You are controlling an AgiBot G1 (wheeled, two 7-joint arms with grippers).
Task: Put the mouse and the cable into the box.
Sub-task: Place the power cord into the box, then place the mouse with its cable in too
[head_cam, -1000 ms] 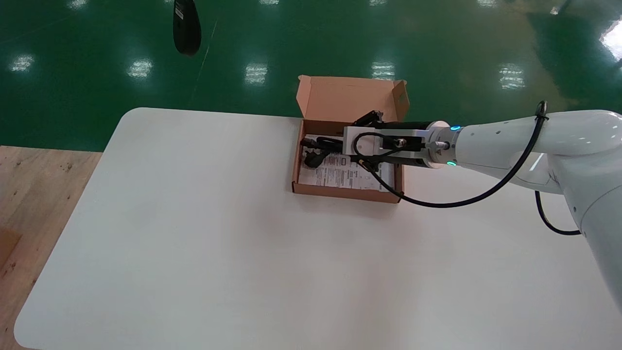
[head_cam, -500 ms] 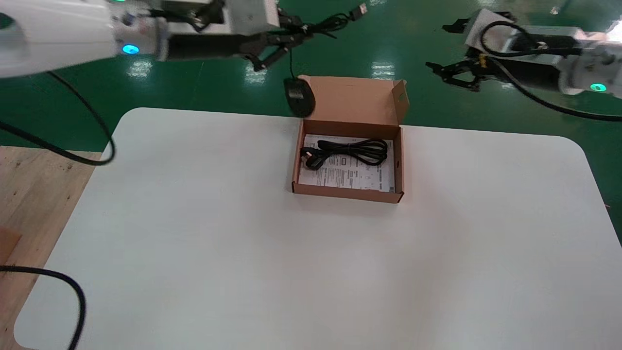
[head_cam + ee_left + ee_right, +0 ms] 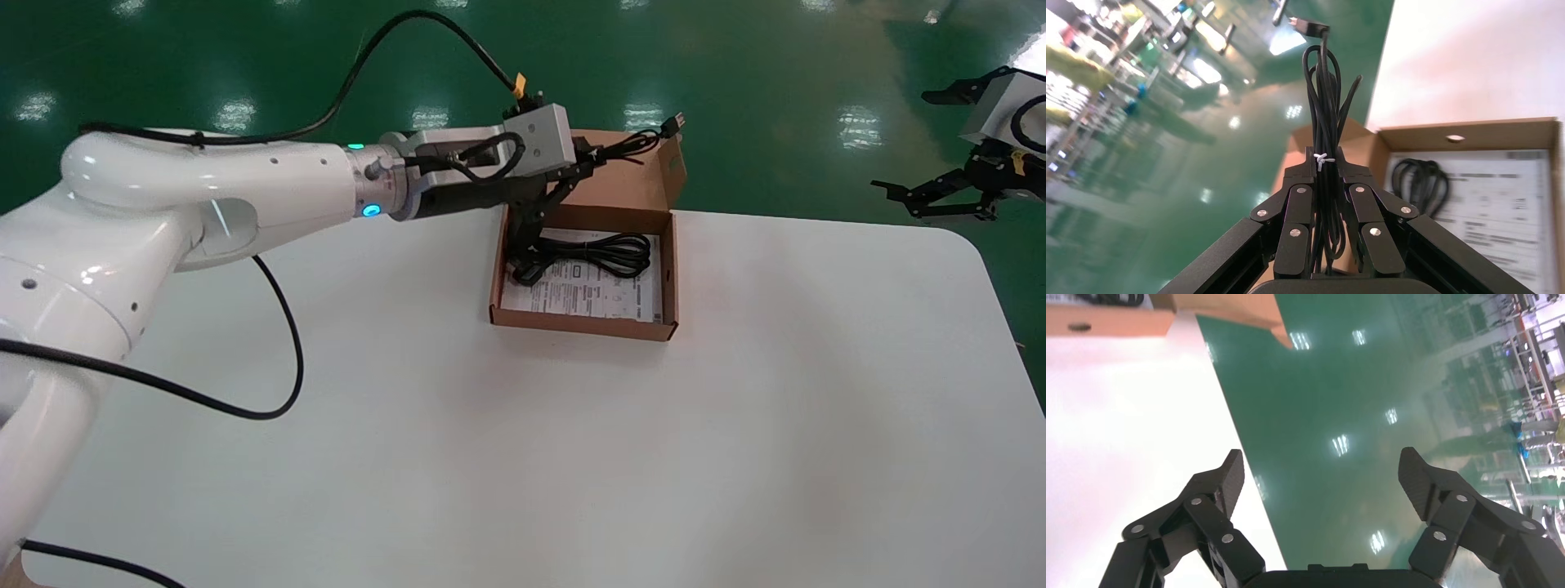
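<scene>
Left gripper (image 3: 1326, 171): clamped narrow on a cable bundle (image 3: 1324, 92), held in the air over the far left corner of the box (image 3: 584, 325).
Cable bundle: black, bound with a white twist tie (image 3: 1322, 159); it sticks out past the fingertips along the top of the lid flap (image 3: 596, 167), ending in a plug (image 3: 674, 124) by the flap's right end.
Mouse: not to be told apart from the dark shapes under the left gripper.
Coiled cable (image 3: 609, 249): lies inside the box on a printed sheet (image 3: 588, 294), along the far wall.
Box: open, near the far edge of the table (image 3: 490, 449), with its lid flap upright at the back.
Right gripper (image 3: 1321, 465): spread wide and holding nothing, out beyond the table's far right corner over the green floor (image 3: 776, 82), well apart from the box.
Open room: bare white tabletop lies in front of the box and to its right; the left arm crosses the far left part of the table.
Edges: the table's far corners are rounded; the box's near wall stands well back from the near edge.
</scene>
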